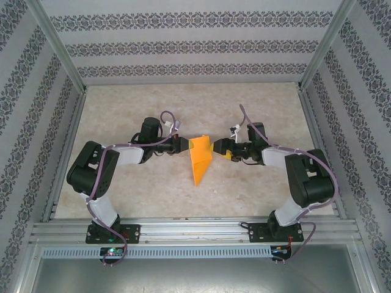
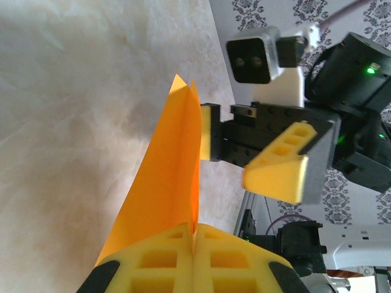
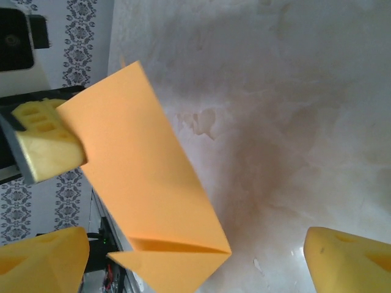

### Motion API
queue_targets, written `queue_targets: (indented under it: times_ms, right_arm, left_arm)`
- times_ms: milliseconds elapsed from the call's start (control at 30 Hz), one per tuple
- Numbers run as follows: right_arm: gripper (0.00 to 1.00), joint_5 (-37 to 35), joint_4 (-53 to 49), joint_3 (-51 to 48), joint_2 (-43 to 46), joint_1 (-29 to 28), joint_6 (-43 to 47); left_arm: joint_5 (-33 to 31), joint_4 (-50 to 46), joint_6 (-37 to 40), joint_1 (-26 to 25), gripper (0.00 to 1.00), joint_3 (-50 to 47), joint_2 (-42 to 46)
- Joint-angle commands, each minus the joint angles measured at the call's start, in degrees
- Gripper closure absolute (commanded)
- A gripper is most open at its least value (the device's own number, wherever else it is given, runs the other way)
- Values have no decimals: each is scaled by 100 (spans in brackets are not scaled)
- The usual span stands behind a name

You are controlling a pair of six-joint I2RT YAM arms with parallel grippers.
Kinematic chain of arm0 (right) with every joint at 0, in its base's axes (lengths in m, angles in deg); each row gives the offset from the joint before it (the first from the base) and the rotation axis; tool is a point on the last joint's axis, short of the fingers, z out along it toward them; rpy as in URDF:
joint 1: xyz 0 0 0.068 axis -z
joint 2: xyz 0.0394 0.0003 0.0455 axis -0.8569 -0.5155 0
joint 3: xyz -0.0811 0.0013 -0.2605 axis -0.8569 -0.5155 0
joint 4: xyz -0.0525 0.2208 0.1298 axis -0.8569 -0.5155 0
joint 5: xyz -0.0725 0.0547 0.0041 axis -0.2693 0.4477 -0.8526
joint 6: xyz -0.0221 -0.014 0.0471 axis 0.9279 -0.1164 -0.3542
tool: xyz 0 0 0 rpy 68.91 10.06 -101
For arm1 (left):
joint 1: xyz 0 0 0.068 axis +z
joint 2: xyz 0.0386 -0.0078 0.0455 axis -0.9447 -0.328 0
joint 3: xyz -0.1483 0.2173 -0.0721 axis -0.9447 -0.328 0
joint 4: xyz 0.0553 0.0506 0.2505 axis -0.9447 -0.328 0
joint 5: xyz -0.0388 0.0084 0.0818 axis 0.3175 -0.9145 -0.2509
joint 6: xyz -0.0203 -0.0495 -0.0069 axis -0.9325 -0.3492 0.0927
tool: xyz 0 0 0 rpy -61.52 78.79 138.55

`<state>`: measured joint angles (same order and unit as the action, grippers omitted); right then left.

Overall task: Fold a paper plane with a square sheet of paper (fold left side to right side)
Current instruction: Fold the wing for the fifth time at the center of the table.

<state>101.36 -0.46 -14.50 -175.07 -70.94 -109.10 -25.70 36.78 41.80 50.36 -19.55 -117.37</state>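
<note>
The orange paper (image 1: 200, 162) is folded over on itself into a long tapered wedge with sharp creases. It's wide at the end up between the two arms, and the point aims back toward the arm bases. It sits about mid-tabletop, held up on edge. I can't tell from here whether the low tip touches the surface. My left claw (image 1: 183, 145) is pressed together on it. On the left wrist cam the two yellow pads (image 2: 153, 259) meet with the doubled sheet pinched between them. The right claw (image 1: 219, 148) faces it from the other side, spread wide and gripping nothing, with one pad right up against the paper's far edge and the other well clear. On the right wrist cam the paper blocks a good bit of the left claw behind it. The tabletop (image 1: 134, 110) is a pale beige marbled surface. Wallpaper (image 1: 183, 43) with dark floral bands covers three sides, and an aluminium rail (image 1: 195, 229) runs along the near edge.
</note>
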Motion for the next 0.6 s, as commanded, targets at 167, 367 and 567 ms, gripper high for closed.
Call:
queue_targets:
  times_ms: [167,367,567]
  right_arm:
    - [18,600,736,385,-717,-326,4]
    - [32,715,867,444,-720,-338,-130]
    - [47,725,753,479,-597,-196,-136]
  left_arm:
    - [298,381,20,58,100,64,-195]
    - [18,-199,373,58,100,155,-178]
    - [-104,-448,523,59,100,195,-208]
